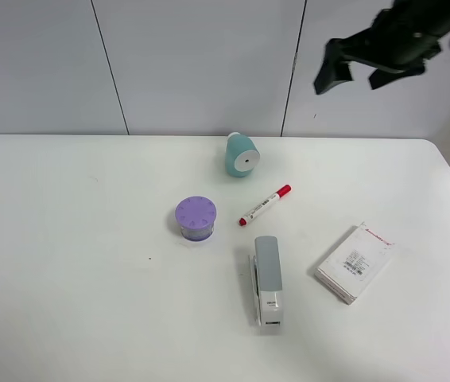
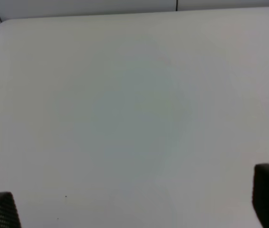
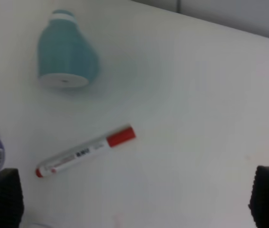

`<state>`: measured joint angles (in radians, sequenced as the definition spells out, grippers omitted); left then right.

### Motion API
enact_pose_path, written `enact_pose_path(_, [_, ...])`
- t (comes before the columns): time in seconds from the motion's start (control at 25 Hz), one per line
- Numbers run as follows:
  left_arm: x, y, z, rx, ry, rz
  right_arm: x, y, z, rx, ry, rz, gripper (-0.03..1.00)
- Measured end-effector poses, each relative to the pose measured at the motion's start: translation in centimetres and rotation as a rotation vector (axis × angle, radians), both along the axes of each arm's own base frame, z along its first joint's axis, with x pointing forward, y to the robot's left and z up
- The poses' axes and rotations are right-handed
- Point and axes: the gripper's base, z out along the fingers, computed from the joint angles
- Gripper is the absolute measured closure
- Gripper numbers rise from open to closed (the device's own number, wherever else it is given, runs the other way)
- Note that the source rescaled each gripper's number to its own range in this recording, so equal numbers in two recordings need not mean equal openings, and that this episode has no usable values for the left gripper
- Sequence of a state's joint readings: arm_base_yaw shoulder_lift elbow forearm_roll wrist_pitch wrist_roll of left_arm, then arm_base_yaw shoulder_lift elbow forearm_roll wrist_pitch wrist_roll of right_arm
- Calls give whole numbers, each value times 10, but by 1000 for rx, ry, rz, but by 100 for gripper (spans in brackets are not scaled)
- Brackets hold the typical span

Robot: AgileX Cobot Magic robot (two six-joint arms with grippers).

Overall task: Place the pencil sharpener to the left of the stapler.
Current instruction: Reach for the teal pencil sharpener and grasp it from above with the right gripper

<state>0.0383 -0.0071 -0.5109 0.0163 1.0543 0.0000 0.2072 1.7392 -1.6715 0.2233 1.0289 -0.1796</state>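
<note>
Nothing is done yet: the pencil sharpener [image 1: 241, 154] lies at twelve o'clock from the stapler [image 1: 267, 280], and the empty right gripper [image 1: 351, 79], jaws apart, hangs high above, with the carry to nine o'clock left.

Bright, even, diffuse light from overhead. Faint, soft shadows close beside the pencil sharpener [image 3: 68, 54] and the marker [image 3: 84, 151]. White table [image 1: 66, 263] nearly washed out. Crisp from the high camera; soft, slightly blurred and low in contrast in both wrist views.

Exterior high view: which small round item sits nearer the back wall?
The mint-teal pencil sharpener, white face showing; the purple ridged container sits farther forward.
</note>
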Motion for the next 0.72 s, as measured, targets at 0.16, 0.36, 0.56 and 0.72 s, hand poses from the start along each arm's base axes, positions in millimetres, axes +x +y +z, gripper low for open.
enact_pose_path(0.16, [0,0,0,0,0,0,45,52,-20,10,50,78,10])
enact_pose_path(0.36, [0,0,0,0,0,0,80,83,-62,24,102,84,10])
enact_pose_path(0.56, [0,0,0,0,0,0,98,88,-110,9,170,60,10])
enact_pose_path(0.72, [0,0,0,0,0,0,105,90,-128,2,166,51,10])
